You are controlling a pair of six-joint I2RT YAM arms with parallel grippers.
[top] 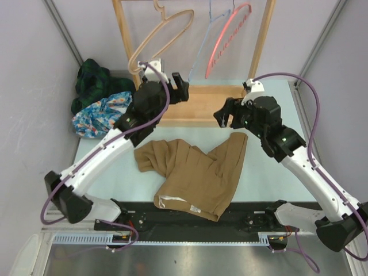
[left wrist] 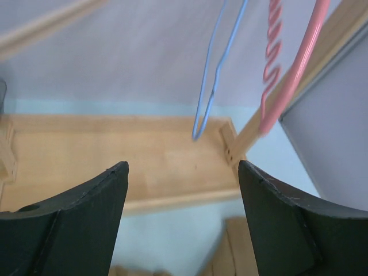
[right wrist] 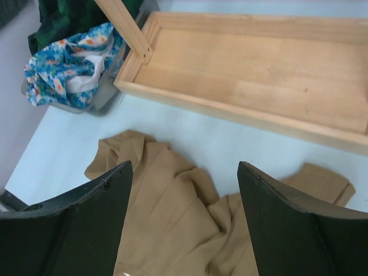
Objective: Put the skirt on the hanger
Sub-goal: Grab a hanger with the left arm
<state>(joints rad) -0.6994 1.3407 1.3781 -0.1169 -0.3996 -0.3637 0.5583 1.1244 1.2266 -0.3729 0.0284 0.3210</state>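
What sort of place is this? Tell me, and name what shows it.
Most likely a robotics lab bench staged for garment-handling trials, not a home: a wooden rack with three hangers, a tan skirt lying on the pale table, and spare clothes heaped beside plain partition walls.

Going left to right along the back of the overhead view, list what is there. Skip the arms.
Pile of clothes → tan hanger → blue wire hanger → pink hanger. The wooden rack spans all three hangers, so it is left out.
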